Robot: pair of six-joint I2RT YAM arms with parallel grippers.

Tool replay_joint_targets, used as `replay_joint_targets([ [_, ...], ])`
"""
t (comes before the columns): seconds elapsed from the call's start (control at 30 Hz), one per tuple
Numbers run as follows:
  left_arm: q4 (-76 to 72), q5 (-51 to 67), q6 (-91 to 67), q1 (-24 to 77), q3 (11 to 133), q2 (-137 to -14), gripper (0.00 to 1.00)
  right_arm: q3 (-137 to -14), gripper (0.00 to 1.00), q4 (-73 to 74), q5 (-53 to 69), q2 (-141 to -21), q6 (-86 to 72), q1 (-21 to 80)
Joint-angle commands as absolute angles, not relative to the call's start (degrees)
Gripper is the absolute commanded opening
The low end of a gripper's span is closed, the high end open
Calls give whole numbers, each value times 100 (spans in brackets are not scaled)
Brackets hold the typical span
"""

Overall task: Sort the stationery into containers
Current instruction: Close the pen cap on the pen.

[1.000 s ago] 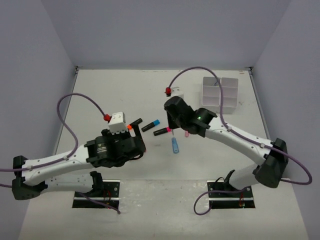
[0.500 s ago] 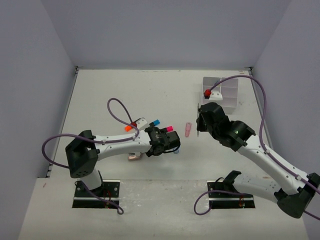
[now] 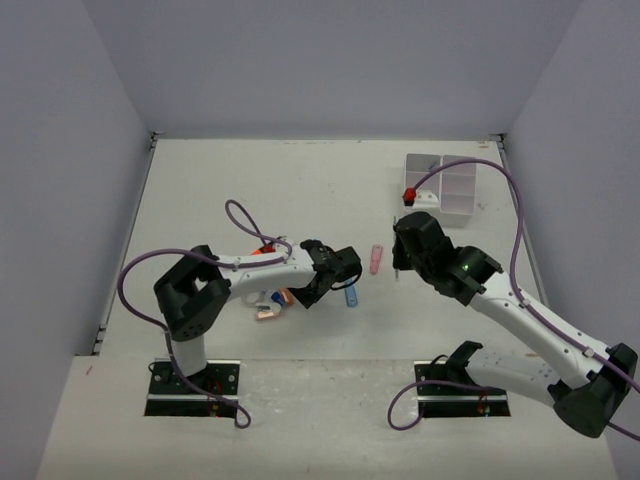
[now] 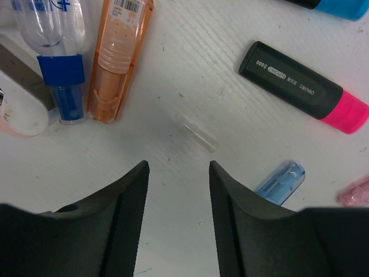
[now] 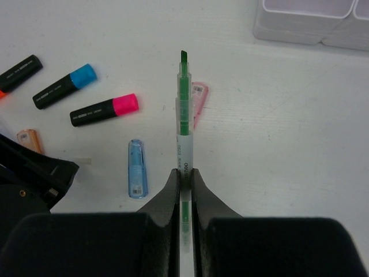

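Note:
My right gripper [image 5: 183,173] is shut on a thin green pen [image 5: 183,109] and holds it above the table, tip pointing away; in the top view the gripper [image 3: 402,252] is in front of the white organiser box [image 3: 441,186]. My left gripper [image 4: 177,173] is open and empty, low over the table just short of a small clear cap [image 4: 199,133]. Around it lie a pink-capped black highlighter [image 4: 302,86], a blue piece [image 4: 279,182], an orange-bodied item [image 4: 118,63] and a blue-and-clear item [image 4: 55,52]. In the top view the left gripper [image 3: 335,272] sits over the pile.
The right wrist view shows a blue-capped highlighter [image 5: 63,86], an orange-capped one [image 5: 17,72], a pink piece [image 5: 199,95], a blue piece [image 5: 137,168] and the organiser's near wall [image 5: 311,29]. A copper piece [image 3: 268,312] lies by the left arm.
The left arm has swung and its gripper now sits lower and further right over the stationery. The right gripper, still holding the pen, has shifted slightly toward the table's middle.

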State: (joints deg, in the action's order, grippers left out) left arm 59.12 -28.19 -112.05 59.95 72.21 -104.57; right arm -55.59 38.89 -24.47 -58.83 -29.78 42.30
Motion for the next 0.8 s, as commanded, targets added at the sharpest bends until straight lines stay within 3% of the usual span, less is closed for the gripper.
replay_joint_targets([
  [0.0, 5873, -2806, -12433, 5909, 7483, -10596, 51, -5448, 0, 3560, -2301, -5718, -2815, 4210],
  [0.77, 5815, -2937, -12612, 5787, 7741, -11079, 53, -5208, 0, 3375, -1846, -5468, -2447, 4210],
])
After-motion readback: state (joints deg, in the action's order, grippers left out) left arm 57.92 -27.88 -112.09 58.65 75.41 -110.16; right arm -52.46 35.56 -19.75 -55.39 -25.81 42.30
